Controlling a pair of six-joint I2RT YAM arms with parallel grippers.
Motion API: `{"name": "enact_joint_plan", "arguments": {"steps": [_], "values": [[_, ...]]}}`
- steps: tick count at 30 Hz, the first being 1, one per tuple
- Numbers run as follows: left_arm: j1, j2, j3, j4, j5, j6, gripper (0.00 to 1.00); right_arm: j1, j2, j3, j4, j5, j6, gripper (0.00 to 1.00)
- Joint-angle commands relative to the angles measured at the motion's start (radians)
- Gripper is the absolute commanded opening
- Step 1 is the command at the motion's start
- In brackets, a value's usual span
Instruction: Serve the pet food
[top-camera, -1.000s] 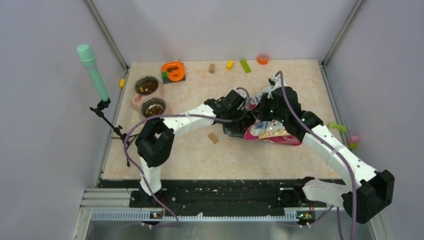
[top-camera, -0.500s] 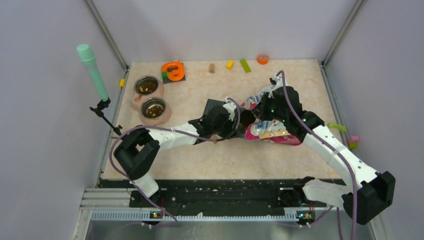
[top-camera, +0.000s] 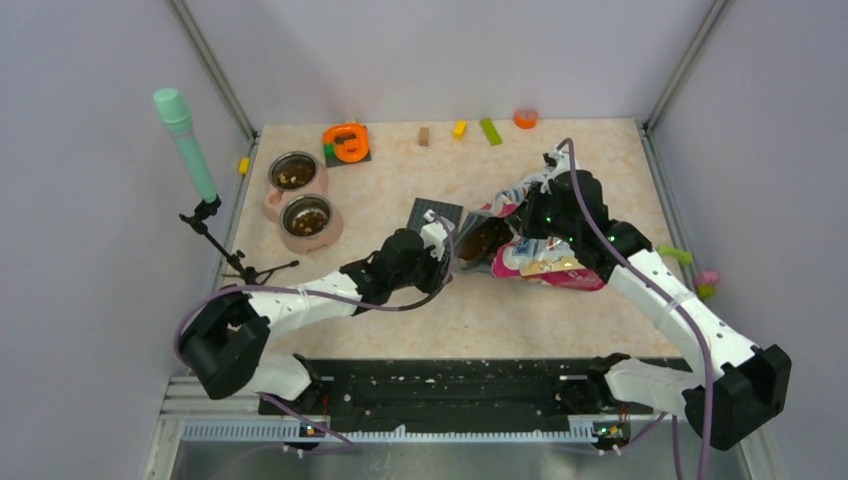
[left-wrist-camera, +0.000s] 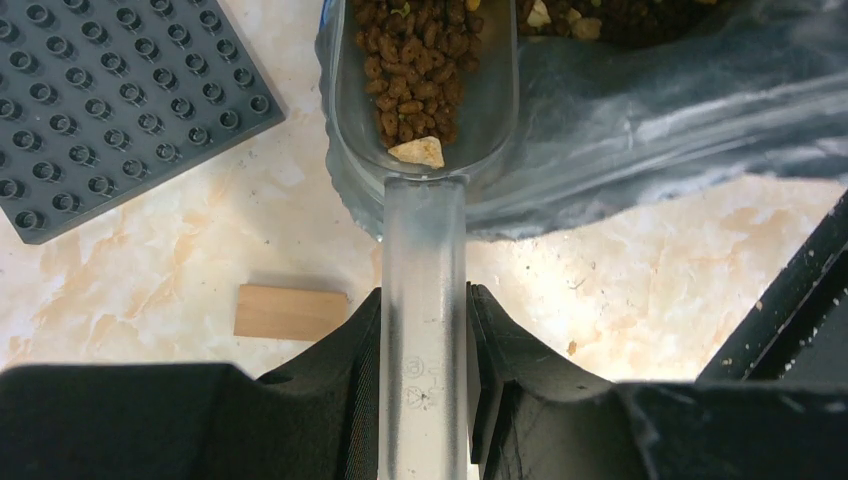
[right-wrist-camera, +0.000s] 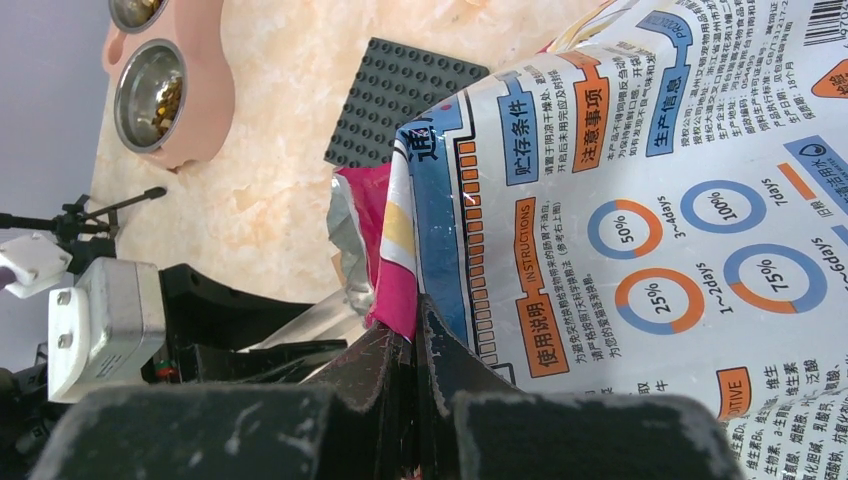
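A clear plastic scoop (left-wrist-camera: 423, 150) holds dark-brown pet food (left-wrist-camera: 415, 60) with one pale piece. My left gripper (left-wrist-camera: 423, 310) is shut on its handle, and the scoop's bowl sits at the open mouth of the bag. The pink-and-blue bag (top-camera: 545, 255) lies on its side mid-table, with kibble showing in its mouth (top-camera: 487, 238). My right gripper (right-wrist-camera: 418, 320) is shut on the bag's (right-wrist-camera: 640, 200) pink edge, holding the mouth up. A pink double bowl (top-camera: 300, 200) with some kibble stands at the left.
A dark grey studded plate (left-wrist-camera: 110, 100) lies just left of the scoop, with a tan block (left-wrist-camera: 290, 312) by my left fingers. An orange object (top-camera: 347, 143) and small coloured blocks (top-camera: 460, 128) line the back. A green-topped stand (top-camera: 185, 140) rises at the left edge.
My left arm has drawn back toward the near left, pulling the filled scoop out of the bag to its mouth. The right arm and the bag have stayed put.
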Motion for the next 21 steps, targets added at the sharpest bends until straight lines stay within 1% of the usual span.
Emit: {"name": "enact_joint_plan", "arguments": {"steps": [1,5,11,14,16,18,21], "values": [[0.008,-0.075,-0.026,0.061,0.041,0.062,0.00,-0.015,-0.012,0.064,0.029,0.012,-0.017,0.00],[0.007,-0.129,-0.053,0.056,0.078,0.101,0.00,-0.017,-0.006,0.073,0.027,0.014,-0.023,0.00],[0.006,-0.224,-0.104,0.064,0.067,0.150,0.00,-0.017,0.007,0.089,0.022,0.012,-0.036,0.00],[0.006,-0.272,-0.129,0.067,0.038,0.150,0.00,-0.017,0.015,0.096,0.019,0.011,-0.045,0.00],[0.006,-0.270,-0.147,0.114,0.025,0.152,0.00,-0.017,0.020,0.098,0.023,0.009,-0.047,0.00],[0.006,-0.231,-0.141,0.176,0.020,0.151,0.00,-0.017,0.031,0.105,0.029,0.002,-0.047,0.00],[0.000,-0.179,-0.094,0.183,0.017,0.142,0.00,-0.017,0.044,0.127,0.027,-0.007,-0.045,0.00]]}}
